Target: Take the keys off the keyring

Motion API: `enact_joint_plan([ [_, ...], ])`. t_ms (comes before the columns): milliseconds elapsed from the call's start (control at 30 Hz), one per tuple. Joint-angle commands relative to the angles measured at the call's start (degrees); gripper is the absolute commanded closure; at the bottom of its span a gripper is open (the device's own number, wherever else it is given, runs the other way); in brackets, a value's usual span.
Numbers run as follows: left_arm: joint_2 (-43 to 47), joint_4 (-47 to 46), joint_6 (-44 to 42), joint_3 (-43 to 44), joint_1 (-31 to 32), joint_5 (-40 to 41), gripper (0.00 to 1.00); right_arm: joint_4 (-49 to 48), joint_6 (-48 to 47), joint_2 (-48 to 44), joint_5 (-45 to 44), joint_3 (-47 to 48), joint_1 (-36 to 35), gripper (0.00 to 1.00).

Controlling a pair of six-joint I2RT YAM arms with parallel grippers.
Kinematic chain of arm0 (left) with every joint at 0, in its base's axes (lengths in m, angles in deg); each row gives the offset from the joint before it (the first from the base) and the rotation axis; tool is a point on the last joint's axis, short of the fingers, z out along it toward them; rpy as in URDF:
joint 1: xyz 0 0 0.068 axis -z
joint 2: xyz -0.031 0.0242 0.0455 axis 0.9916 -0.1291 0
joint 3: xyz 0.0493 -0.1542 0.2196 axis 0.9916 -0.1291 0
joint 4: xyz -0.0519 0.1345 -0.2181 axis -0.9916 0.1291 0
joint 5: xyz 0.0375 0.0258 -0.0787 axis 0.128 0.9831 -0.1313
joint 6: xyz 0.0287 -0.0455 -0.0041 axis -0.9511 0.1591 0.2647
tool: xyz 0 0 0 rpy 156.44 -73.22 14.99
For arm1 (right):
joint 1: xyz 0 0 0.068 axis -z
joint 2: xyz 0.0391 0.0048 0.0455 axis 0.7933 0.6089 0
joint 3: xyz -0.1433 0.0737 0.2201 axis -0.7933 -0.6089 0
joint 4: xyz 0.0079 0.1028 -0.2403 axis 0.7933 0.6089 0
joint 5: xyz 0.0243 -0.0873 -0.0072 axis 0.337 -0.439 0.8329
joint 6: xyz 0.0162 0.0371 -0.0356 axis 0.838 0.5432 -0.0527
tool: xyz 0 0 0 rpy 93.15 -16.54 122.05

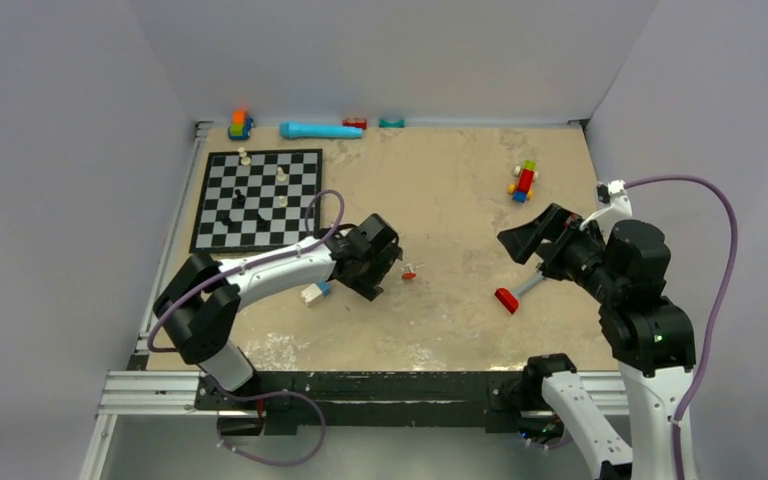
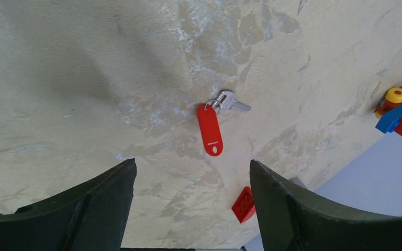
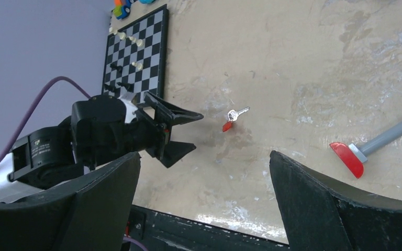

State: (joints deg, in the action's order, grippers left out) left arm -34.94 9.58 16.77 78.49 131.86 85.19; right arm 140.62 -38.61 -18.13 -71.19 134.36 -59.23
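A silver key (image 2: 229, 100) joined by a small keyring (image 2: 212, 104) to a red plastic tag (image 2: 210, 129) lies flat on the beige table. It shows in the top view (image 1: 409, 272) and the right wrist view (image 3: 232, 117) too. My left gripper (image 1: 388, 268) is open and empty, just left of the key set; in its wrist view the tag lies ahead between the open fingers (image 2: 192, 172). My right gripper (image 1: 522, 242) is open and empty, held above the table well to the right of the keys.
A chessboard (image 1: 257, 198) with pieces lies at the back left. A red-ended grey tool (image 1: 516, 293) lies below my right gripper. A brick toy (image 1: 523, 181) sits at the back right, a small white-blue piece (image 1: 314, 292) by my left arm, and toys along the back wall (image 1: 320, 129).
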Motion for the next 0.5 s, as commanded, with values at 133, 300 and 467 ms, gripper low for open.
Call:
enact_joint_plan([
  [133, -8.2, -3.3, 5.9, 7.7, 1.5, -0.3, 0.22, 2.0, -1.1, 0.2, -0.3, 2.3, -0.2, 0.02],
  [300, -11.6, -3.8, 5.4, 9.2, 2.0, -1.5, 0.29, 2.1, -1.9, 1.2, -0.6, 2.7, -0.2, 0.02],
  [467, -13.2, -1.6, 4.7, 10.9, 2.0, -2.4, 0.39, 1.7, -2.2, 2.0, -0.5, 2.7, -0.2, 0.02],
])
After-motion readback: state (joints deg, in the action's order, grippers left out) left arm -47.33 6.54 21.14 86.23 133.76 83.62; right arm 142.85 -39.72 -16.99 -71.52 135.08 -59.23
